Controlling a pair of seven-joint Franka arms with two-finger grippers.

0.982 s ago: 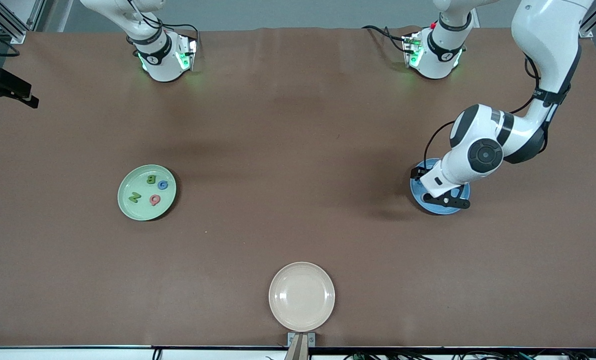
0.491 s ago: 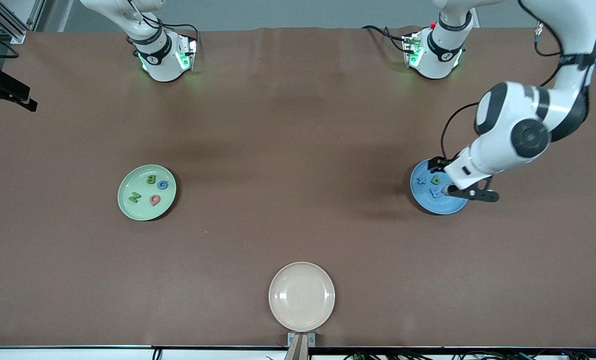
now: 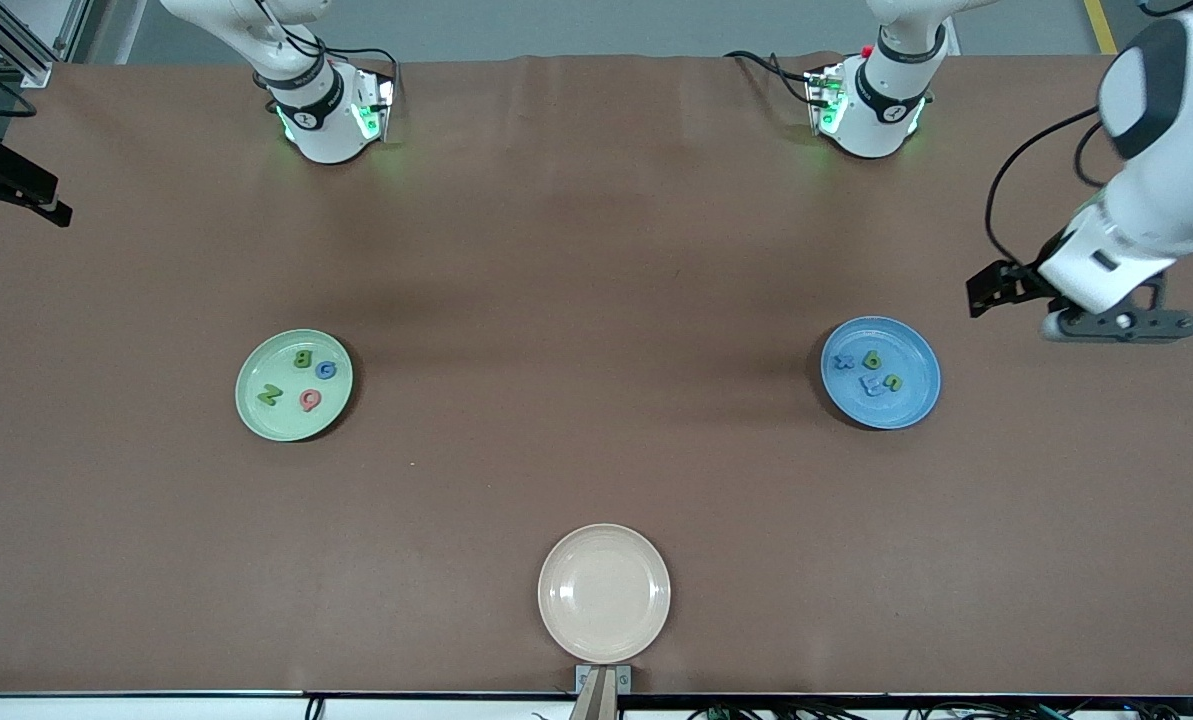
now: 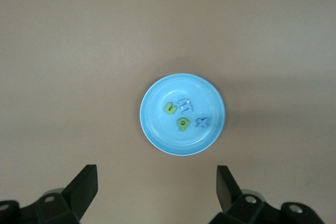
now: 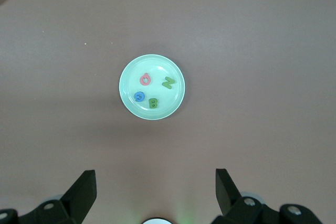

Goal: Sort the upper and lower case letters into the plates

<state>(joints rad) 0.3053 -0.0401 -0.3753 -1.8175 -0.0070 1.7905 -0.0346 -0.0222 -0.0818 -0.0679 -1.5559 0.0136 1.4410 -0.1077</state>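
The blue plate lies toward the left arm's end of the table and holds several small letters, green and blue. In the left wrist view the blue plate is seen from above with those letters in it. The pale green plate toward the right arm's end holds several letters, also seen in the right wrist view. My left gripper hangs open and empty in the air, over bare table beside the blue plate. My right gripper waits open and empty, high over the table, with the green plate below it.
An empty cream-beige plate sits at the table edge nearest the front camera, by a small bracket. Both arm bases stand along the farthest edge. My black right gripper juts in at the right arm's end.
My left gripper has risen off the blue plate and swung away toward the left arm's end of the table, uncovering the letters in the plate. The right arm has not moved.
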